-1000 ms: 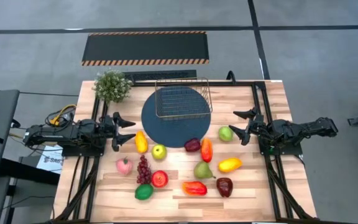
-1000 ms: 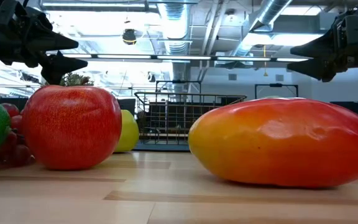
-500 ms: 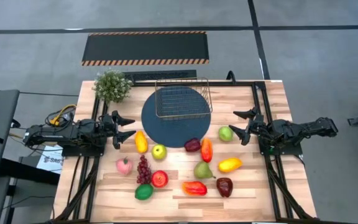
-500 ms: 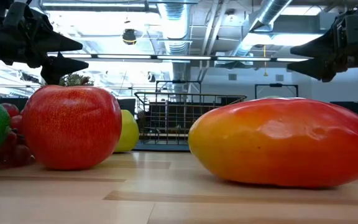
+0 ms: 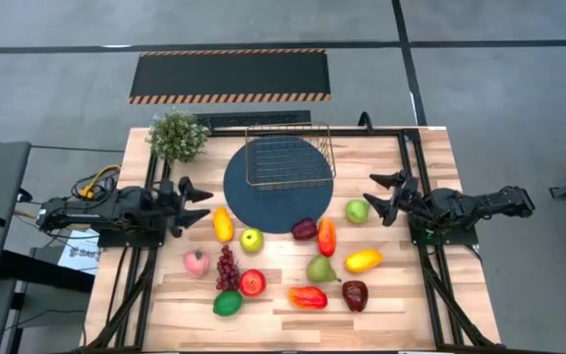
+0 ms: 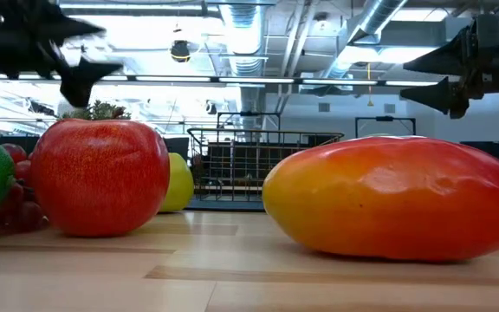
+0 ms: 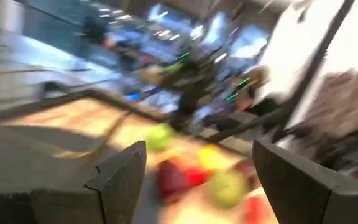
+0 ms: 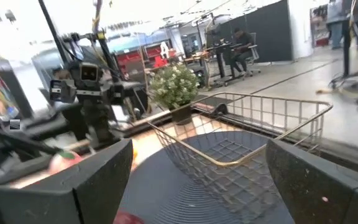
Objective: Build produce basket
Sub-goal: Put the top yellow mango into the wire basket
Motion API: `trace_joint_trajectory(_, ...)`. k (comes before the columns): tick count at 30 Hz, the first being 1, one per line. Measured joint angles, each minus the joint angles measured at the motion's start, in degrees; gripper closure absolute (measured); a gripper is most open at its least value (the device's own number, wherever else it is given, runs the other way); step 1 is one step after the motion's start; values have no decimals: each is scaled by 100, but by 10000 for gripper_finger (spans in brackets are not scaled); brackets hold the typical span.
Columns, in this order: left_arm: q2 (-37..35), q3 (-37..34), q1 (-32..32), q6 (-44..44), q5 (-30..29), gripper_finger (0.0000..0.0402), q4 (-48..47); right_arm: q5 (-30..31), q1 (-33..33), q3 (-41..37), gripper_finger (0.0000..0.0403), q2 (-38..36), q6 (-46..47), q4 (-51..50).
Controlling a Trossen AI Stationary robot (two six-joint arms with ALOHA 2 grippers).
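Basket [image 5: 289,157] on mat between two spread, empty hands, left [image 5: 197,193] and right [image 5: 381,193].

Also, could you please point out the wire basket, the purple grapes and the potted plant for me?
Wire basket [image 5: 288,157], high view, on its mesh floor.
Purple grapes [image 5: 227,267], high view, on the middle of the bunch.
Potted plant [image 5: 177,135], high view, on the leafy top.

We see the wire basket [image 8: 247,143] at centre, empty, sitting on the dark round mat [image 8: 185,186]. The potted plant [image 8: 176,87] stands at its 11 o'clock. The left arm [image 8: 95,102] shows at 9 o'clock. Our own two fingers [image 8: 98,180] stand apart.
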Motion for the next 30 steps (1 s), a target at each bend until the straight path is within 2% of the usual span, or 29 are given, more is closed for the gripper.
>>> trace_joint_trajectory(4, 176, 389, -74, -676, 538, 121, 435, 4, 0, 0, 17, 0, 787, 21)
trace_joint_trajectory(9, 1189, 1463, -251, -807, 556, 121, -314, 30, -118, 2, 17, 0, 875, 56)
trace_joint_trajectory(11, 1787, 2053, -264, -847, 417, 121, -932, 31, -153, 4, 17, 0, 871, 55)
trace_joint_trajectory(15, 3042, 3300, -262, -869, -152, 121, -2857, 26, -155, 7, 17, 0, 871, 39)
trace_joint_trajectory(18, 3909, 4098, -260, -1486, -800, 121, -4177, 24, -145, 11, 17, 0, 871, -60)
trace_joint_trajectory(21, 4657, 4669, -258, -1762, -1120, 121, -4916, 26, -144, 18, 17, 0, 783, -173)
trace_joint_trajectory(27, 5751, 5075, -257, -1261, -1119, 121, -4856, 24, -182, 28, 17, 0, 770, -288)
trace_joint_trajectory(30, 6207, 5123, -199, -1310, -917, 121, -4757, 26, -177, 28, 17, 0, 757, -304)
